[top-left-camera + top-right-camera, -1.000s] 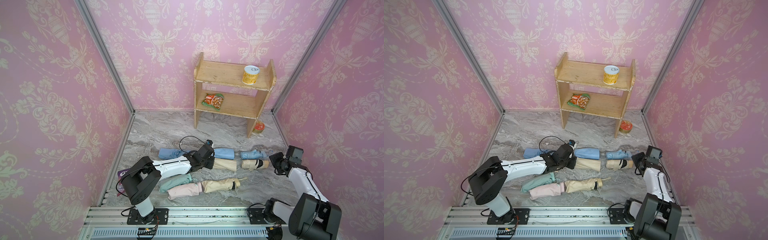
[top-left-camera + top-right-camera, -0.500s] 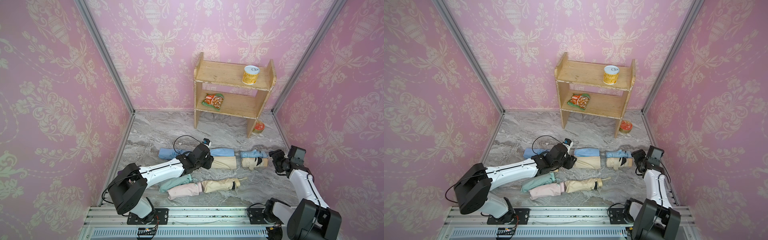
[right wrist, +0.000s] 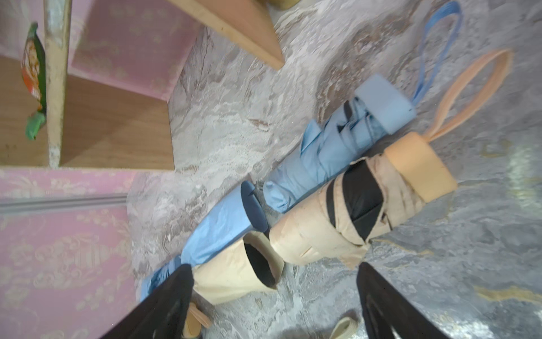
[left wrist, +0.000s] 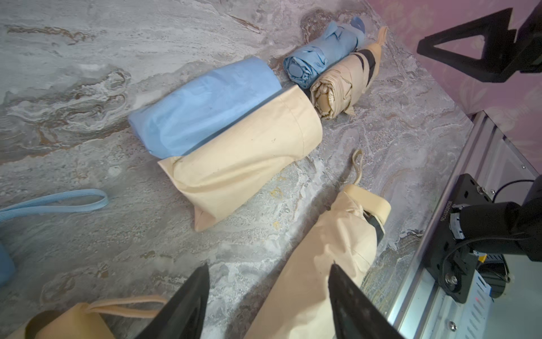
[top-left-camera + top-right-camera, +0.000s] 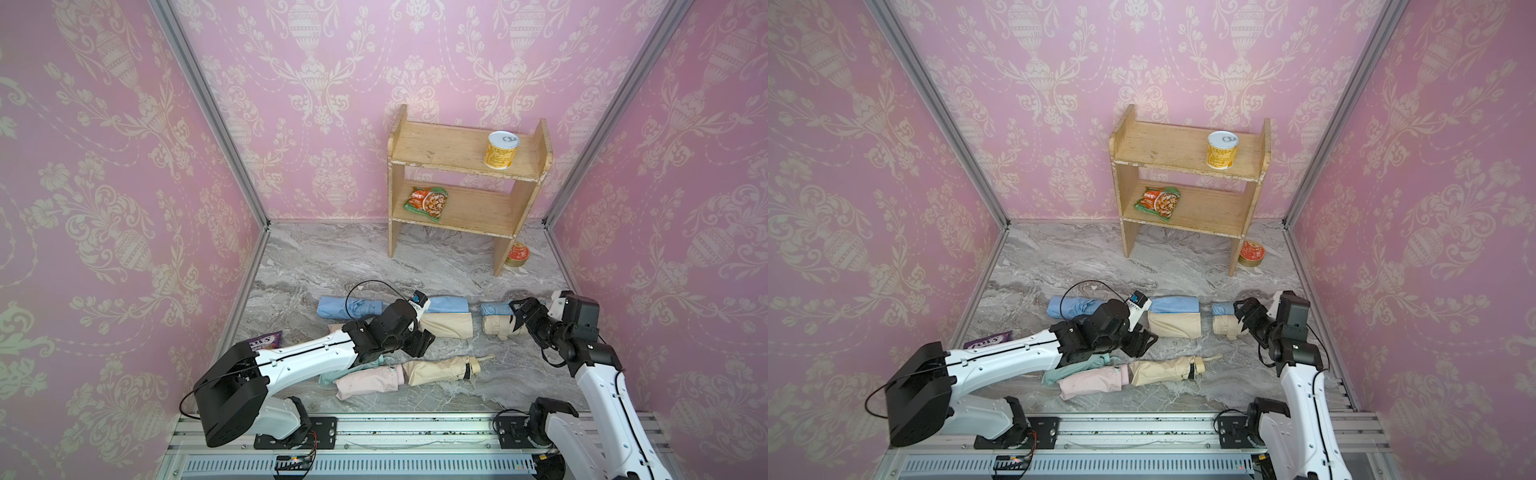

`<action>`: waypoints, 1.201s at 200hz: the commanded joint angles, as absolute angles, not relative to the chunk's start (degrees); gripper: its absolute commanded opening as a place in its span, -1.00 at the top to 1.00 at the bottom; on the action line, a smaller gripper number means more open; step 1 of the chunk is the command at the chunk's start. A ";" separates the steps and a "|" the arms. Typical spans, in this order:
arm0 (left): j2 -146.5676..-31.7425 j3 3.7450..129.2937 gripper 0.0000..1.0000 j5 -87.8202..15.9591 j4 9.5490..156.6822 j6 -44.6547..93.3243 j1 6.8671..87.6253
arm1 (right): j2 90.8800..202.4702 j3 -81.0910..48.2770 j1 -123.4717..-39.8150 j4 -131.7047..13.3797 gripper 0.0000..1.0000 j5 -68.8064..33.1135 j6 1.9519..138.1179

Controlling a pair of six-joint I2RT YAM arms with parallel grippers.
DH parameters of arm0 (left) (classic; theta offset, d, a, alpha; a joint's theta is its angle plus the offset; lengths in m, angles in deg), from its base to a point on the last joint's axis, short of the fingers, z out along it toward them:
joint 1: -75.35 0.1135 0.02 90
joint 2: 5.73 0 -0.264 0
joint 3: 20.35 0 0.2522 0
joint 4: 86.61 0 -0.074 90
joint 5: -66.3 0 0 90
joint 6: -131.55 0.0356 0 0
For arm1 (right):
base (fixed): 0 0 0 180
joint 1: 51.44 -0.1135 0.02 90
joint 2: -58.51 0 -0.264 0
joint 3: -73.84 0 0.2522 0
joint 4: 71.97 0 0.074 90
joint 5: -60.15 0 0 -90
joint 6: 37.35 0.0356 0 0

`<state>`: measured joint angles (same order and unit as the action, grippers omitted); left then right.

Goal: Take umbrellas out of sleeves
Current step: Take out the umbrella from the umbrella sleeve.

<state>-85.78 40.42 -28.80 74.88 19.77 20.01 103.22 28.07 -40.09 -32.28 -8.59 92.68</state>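
Now | left gripper [image 5: 424, 345] open, empty, above lower-centre cream umbrella [image 5: 436, 370] | right gripper [image 5: 515, 316] open, empty, mid-right | next: handle [image 5: 474, 368] to be pinched squarely, far end pinned, pulled lengthwise

light: bright, even, soft shadows | top views: sharp, edges bowed | right wrist view: blurred | left wrist view: sharp

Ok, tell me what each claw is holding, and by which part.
Nothing is held. The left claw and the right claw both stand open, with nothing gripped between their jaws.
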 commanded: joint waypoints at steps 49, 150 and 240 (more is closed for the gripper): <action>-92.11 44.04 -0.38 -33.30 71.38 27.77 16.31 | 103.49 25.96 -54.87 -26.57 -0.83 -10.99 91.53; -99.22 48.42 -0.38 -34.29 65.57 32.39 12.79 | 106.50 24.25 -64.30 -19.72 -0.82 -16.46 87.83; -102.70 51.64 -0.35 -35.90 63.91 34.50 11.94 | 101.24 32.16 -65.29 -21.17 -0.70 -20.59 111.70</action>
<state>-101.25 49.58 -34.44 66.18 32.54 12.47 102.26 30.94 -64.65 -21.66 -17.57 103.02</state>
